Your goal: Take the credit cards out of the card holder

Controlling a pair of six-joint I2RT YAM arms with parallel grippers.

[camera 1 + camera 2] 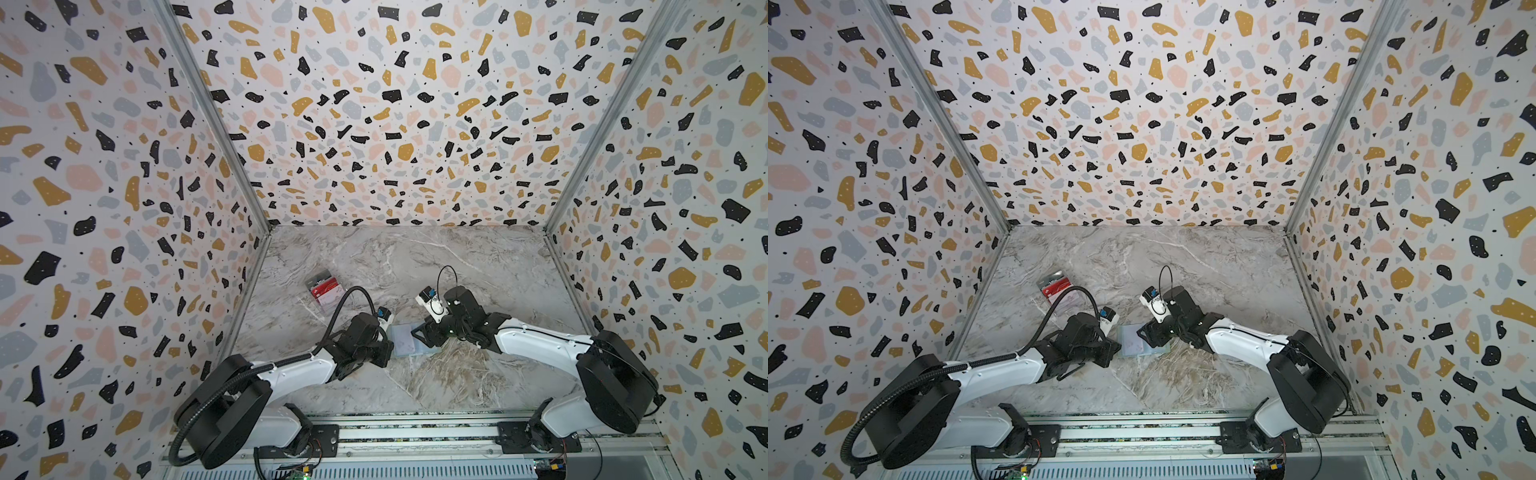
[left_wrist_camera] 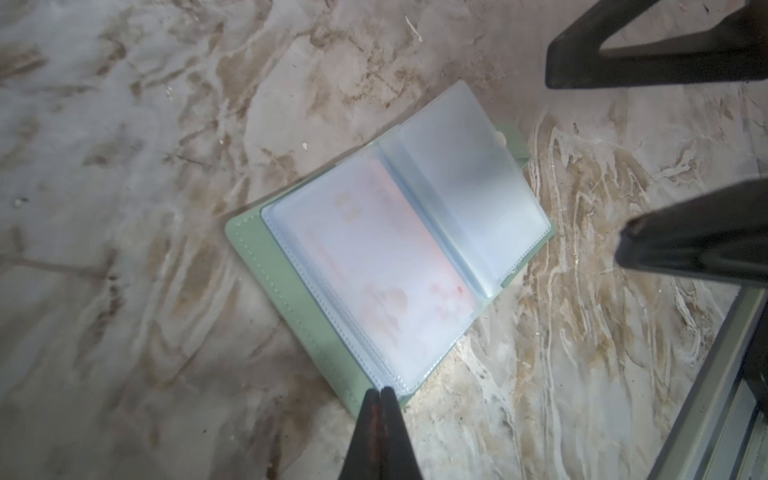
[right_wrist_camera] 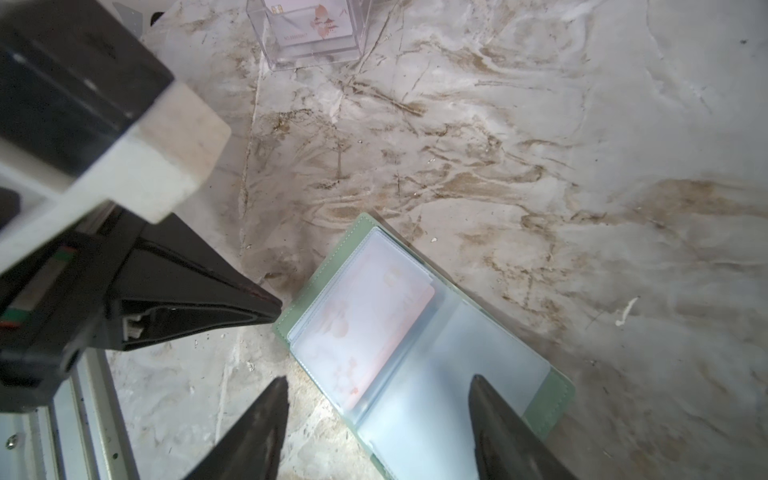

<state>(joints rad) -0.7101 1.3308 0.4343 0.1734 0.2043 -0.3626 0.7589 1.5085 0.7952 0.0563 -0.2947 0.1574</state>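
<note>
1. Closed fingertips of the left gripper [image 2: 380, 390] fill the lower centre of the left wrist view. Nothing shows between the jaws. The tips meet the near corner of the card holder [image 2: 266, 266]; whether they press it down cannot be told.
2. Jaws of the right gripper [image 3: 378, 380] stand apart at the lower edge of the right wrist view, straddling the empty sleeve page [image 3: 457, 353]. They grip nothing.
3. Position of the card holder: open and flat at the centre of both top views, between the two grippers. One credit card [image 2: 374, 257] (white-pink, with small flowers) sits inside a clear sleeve on the page nearer the left gripper. No dark grey card is visible in the holder.
4. Step in hand, as judged: extract the white-pink card.
   - Pin the green cover with the left tips so the booklet cannot slide.
   - Pinch only the card edge at the sleeve mouth.
   - Pull in line with the sleeve opening; a skewed pull is likely to lift the whole page.
5. Surface: a flat, marble-patterned tabletop [image 1: 478, 257]. A clear plastic box [image 1: 328, 297] stands toward its upper left in both top views, well apart from the holder.
6. Room: terrazzo-patterned walls [image 1: 374, 104] close three sides. An aluminium rail [image 1: 415, 434] carries both arm bases along the bottom edge.
</note>
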